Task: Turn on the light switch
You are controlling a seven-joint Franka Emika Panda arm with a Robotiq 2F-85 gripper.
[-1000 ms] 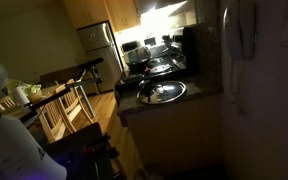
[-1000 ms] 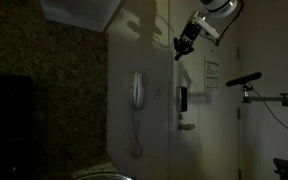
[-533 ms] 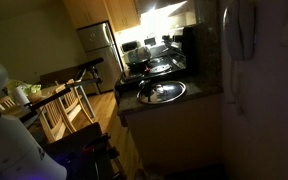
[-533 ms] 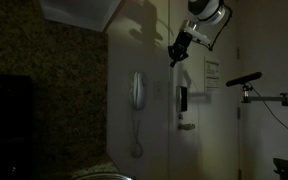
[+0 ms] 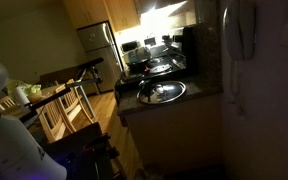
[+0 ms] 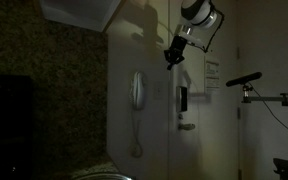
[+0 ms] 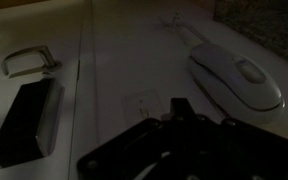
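The wrist view is giving the closest look at the wall. The light switch [image 7: 139,103] is showing as a small pale plate, faint in the dim light. It is lying just beyond the tips of the fingers [image 7: 177,108] and slightly to one side of them; whether they are touching it is not clear. The fingers are appearing only as a dark mass along the bottom edge, but they are closed. The white telephone [image 7: 236,78] is lying on one side of the switch, a black box [image 7: 29,122] and a metal handle [image 7: 29,62] on the other.

In an exterior view the arm [image 6: 199,14] is reaching in from above. The fingers [image 6: 169,58] are standing higher in the picture than the light switch [image 6: 156,93], which is sitting on the wall between the telephone [image 6: 136,92] and the black box [image 6: 183,98]. The wall around the fingers is lying bare, leaving open room.

In an exterior view the kitchen is showing instead. The worktop [image 5: 204,92] is carrying a round metal lid or tray. The wall is rising at the worktop's near end, and the telephone [image 5: 242,30] is hanging on it.
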